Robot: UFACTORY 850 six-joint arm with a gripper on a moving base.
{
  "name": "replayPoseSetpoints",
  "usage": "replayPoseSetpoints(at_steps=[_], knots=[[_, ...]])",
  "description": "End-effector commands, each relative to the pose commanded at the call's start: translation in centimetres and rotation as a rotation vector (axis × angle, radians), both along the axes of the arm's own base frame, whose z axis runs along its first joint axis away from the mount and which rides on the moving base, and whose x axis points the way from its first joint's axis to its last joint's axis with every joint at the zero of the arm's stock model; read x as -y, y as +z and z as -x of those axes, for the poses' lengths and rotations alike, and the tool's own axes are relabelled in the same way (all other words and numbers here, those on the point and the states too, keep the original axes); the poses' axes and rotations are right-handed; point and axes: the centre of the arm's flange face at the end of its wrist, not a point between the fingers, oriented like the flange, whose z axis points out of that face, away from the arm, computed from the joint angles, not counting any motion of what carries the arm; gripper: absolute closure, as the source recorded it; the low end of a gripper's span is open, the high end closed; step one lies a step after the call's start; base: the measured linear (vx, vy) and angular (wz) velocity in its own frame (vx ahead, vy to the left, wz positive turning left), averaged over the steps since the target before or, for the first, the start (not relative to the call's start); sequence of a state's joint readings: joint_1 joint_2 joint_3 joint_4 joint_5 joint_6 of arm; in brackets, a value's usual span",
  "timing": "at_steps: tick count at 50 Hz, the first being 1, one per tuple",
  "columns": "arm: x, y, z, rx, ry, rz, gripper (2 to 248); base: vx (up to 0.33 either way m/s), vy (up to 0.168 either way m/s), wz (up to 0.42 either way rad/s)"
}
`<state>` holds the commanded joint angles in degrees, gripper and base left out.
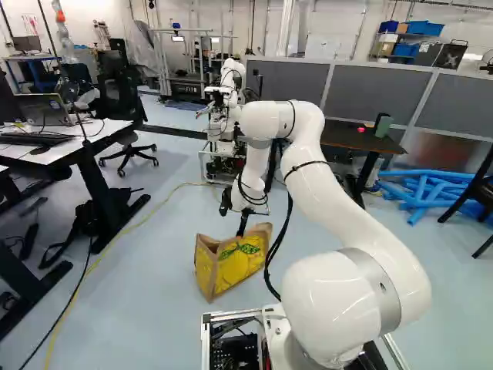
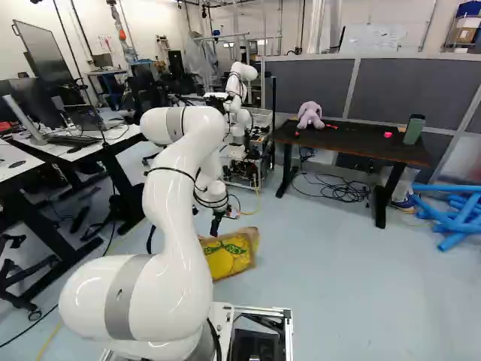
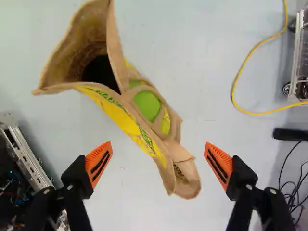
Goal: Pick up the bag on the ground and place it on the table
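Observation:
My gripper (image 1: 234, 214) hangs just above the bag (image 1: 240, 264), which stands on the floor ahead of the base. In the wrist view the gripper (image 3: 158, 161) is wide open. Under and ahead of its fingers lies the tan and yellow bag (image 3: 122, 118), its mouth gaping at the far end and its narrow, folded end reaching between the fingertips; neither finger grips it. My arm partly hides the bag in the right base view. There, the dark table (image 2: 349, 138) stands beyond and to the right of the bag.
On the table are a purple plush toy (image 2: 310, 114) and a green cup (image 2: 414, 128). Another robot (image 1: 229, 100) stands beyond the bag. A white desk (image 1: 85, 132) is left, blue tubes (image 2: 451, 218) right; a yellow cable (image 3: 239, 72) crosses the floor.

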<state>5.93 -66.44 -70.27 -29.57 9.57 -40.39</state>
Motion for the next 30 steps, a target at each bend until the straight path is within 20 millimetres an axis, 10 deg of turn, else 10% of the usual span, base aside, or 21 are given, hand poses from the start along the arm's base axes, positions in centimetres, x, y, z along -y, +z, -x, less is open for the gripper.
replayPoseSetpoints(at_steps=[30], knots=[[0.4,-4.7,0.3,-0.085,0.216,0.09,3,0.0,0.0,0.0]])
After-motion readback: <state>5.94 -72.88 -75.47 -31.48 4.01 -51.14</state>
